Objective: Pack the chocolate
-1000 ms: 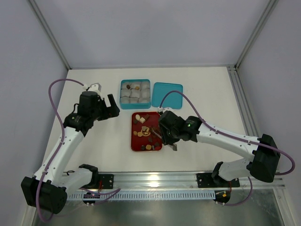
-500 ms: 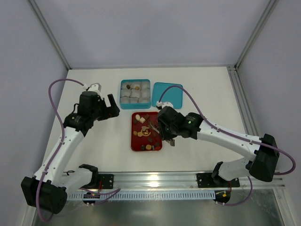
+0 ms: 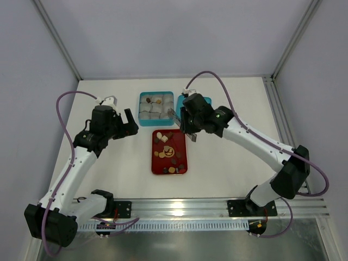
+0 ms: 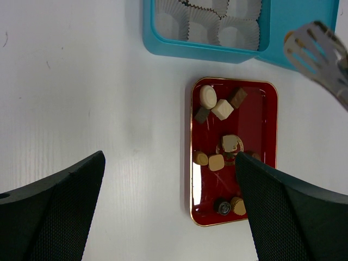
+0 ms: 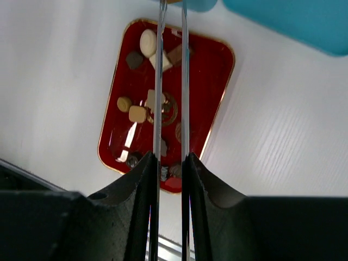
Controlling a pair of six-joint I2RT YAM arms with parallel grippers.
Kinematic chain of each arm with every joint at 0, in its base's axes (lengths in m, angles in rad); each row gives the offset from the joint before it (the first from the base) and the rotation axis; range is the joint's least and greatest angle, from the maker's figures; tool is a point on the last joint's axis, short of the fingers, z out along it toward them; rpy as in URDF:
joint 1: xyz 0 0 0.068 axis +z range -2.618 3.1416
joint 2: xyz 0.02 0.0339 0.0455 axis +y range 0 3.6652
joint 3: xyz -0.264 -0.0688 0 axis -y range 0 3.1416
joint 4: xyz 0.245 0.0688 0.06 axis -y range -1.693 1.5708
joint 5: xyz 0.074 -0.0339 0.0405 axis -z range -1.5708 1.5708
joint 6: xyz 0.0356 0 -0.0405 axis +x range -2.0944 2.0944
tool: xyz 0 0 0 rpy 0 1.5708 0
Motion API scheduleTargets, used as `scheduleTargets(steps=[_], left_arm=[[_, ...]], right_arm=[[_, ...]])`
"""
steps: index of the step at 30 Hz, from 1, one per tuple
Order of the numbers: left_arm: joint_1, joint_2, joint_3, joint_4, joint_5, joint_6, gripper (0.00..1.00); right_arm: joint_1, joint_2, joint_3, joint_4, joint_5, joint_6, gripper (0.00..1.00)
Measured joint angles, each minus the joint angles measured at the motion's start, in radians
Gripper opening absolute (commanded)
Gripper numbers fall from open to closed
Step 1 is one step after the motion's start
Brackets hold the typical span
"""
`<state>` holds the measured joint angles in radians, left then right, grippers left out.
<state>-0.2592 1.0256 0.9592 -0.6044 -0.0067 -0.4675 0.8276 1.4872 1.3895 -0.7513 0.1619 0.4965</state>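
Several small brown, tan and cream chocolates (image 3: 165, 138) lie in a red tray (image 3: 154, 157), also seen in the left wrist view (image 4: 222, 109) and the right wrist view (image 5: 148, 41). My right gripper (image 3: 185, 125) (image 5: 170, 157) is shut on metal tongs (image 3: 173, 115) (image 5: 161, 81). The tong tips (image 4: 321, 43) pinch a small tan chocolate (image 4: 289, 37) above the right edge of the teal box (image 3: 156, 93). My left gripper (image 3: 129, 120) (image 4: 169, 157) is open and empty, hovering left of the tray.
The teal box (image 4: 149, 32) holds grey-white paper cups (image 3: 152, 111), some with a sweet inside. Its teal lid (image 3: 205, 102) lies to the right, partly under my right arm. White table around, walls at back and sides.
My right arm has lifted the tongs off the red tray and swung them back toward the teal box and lid. My left arm has not moved.
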Motion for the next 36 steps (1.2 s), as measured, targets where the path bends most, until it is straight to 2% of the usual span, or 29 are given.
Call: scheduleTargets(steps=[8, 17, 27, 36], left_arm=[[0.000, 0.000, 0.000, 0.000, 0.000, 0.000, 1.00], [0.000, 0.000, 0.000, 0.000, 0.000, 0.000, 1.00], [0.000, 0.011, 0.000, 0.000, 0.000, 0.000, 1.00], [0.000, 0.011, 0.000, 0.000, 0.000, 0.000, 1.00]], right_arm=[[-0.148, 0.248, 0.238, 0.073, -0.017, -0.065, 0.26], [-0.169, 0.514, 0.459, 0.071, -0.020, -0.103, 0.27], [-0.169, 0.581, 0.550, 0.058, 0.001, -0.106, 0.26], [-0.169, 0.616, 0.556, 0.034, 0.015, -0.106, 0.28]])
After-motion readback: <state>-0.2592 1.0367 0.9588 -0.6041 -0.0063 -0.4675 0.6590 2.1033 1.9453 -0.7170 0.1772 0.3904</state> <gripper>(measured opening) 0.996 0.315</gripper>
